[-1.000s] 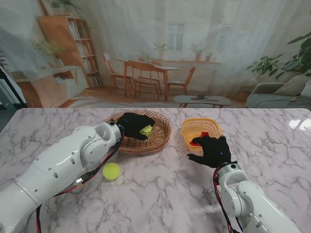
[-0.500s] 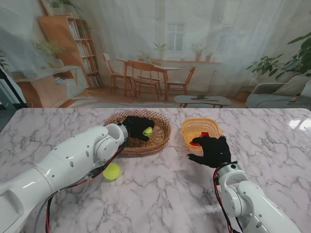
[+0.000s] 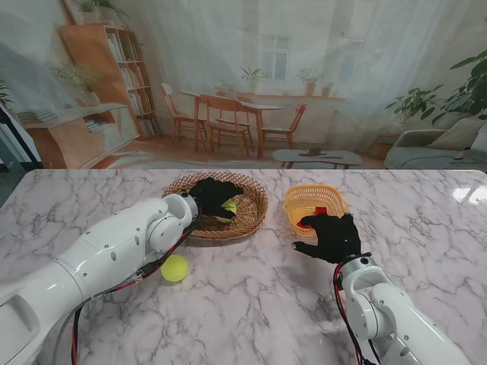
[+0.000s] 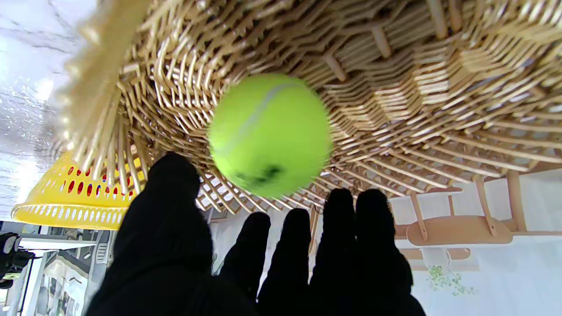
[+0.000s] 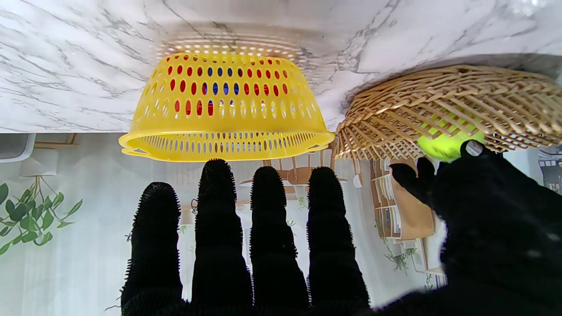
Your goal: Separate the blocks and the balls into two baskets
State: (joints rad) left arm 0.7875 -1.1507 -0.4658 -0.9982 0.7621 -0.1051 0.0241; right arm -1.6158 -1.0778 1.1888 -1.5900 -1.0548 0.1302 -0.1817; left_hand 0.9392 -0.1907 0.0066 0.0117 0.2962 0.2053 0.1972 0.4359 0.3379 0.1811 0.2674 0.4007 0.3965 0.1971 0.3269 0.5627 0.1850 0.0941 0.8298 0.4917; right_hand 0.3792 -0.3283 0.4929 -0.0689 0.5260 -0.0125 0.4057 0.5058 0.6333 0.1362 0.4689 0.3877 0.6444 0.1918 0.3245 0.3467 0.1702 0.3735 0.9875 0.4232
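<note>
Left hand point(image 3: 211, 195) over wicker basket point(image 3: 251, 214), ball point(image 3: 229, 205) inside

A white marble-patterned table point(image 3: 426, 220) carries two baskets side by side at its middle: a round wicker basket point(image 3: 251, 213) on the left and a yellow plastic basket point(image 3: 293, 204) on the right. A yellow-green tennis ball point(image 3: 174, 268) lies nearer, left of centre.

The yellow basket's point(image 3: 314, 202) contents sit half hidden behind the right hand point(image 3: 333, 236).
</note>
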